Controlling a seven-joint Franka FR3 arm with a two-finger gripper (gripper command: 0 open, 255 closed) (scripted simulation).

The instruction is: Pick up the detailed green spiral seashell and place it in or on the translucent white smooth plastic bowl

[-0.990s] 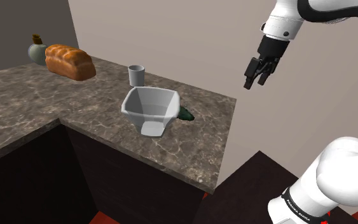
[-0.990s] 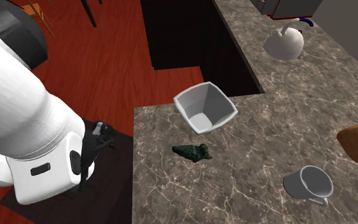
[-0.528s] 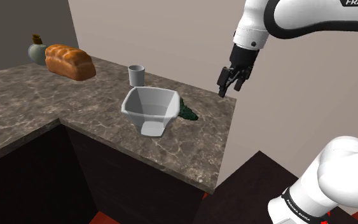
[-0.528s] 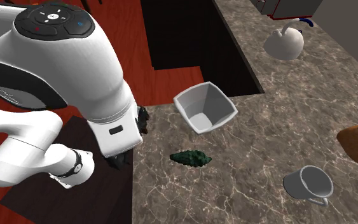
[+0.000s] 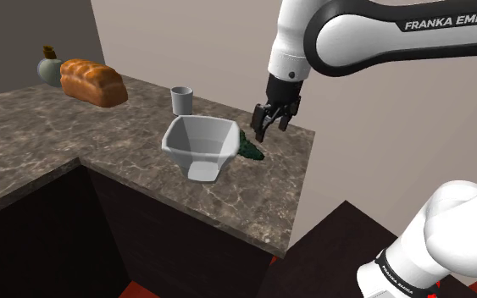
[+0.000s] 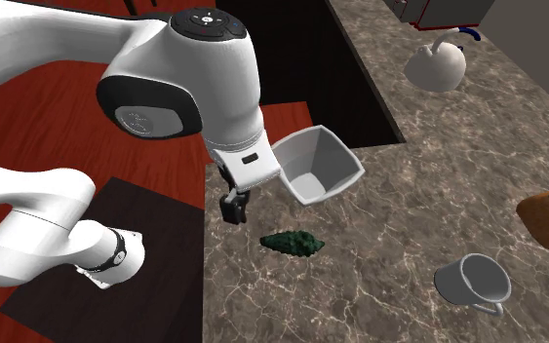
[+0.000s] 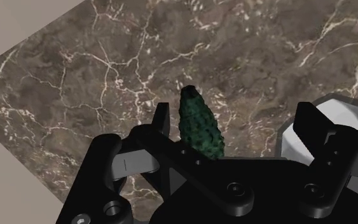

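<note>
White arm (image 5: 346, 38) lettered FRANKA EMIKA hangs its claw (image 5: 262, 134) spread over the green seashell (image 5: 250, 151).

Brown marble table (image 5: 24, 127), white veins all over it, bending round a corner in the shoulder view. At the far end there's a golden-brown loaf of bread (image 5: 92, 82) lying on the stone, with a rounded grey-green thing (image 5: 49, 68) tucked just behind it. A grey cup (image 5: 181, 100) stands upright, well apart from the loaf. Over in the second exterior view, a white kettle (image 6: 436, 68) sits on the table's far stretch, with red-brown wooden floor (image 6: 38, 112) below. Beige wall (image 5: 202, 42) behind, dark cabinet fronts (image 5: 169, 245) under the table.
</note>
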